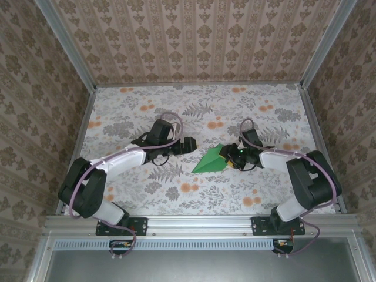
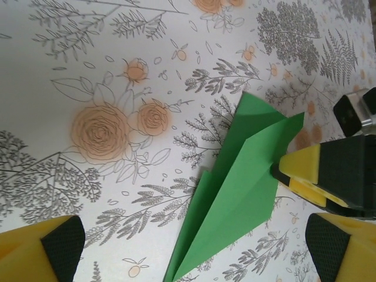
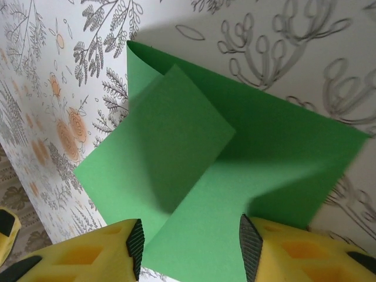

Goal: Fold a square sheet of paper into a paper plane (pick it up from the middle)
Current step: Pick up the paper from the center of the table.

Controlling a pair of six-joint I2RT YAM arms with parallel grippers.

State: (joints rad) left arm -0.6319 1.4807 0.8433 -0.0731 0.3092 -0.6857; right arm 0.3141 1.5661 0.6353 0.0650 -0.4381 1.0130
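Left end effector is held wide open, right end effector parted astride green paper; its 3 o'clock folds may be dragged open on withdrawal.

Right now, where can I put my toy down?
Bare: the far strip of table by the back wall, and the near strip by the front rail. Crowded: the middle, around left gripper, green paper and right gripper.

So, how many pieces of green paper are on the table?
1. The green paper lies folded in the middle of the table, its right end at the right tool. None seems hidden.
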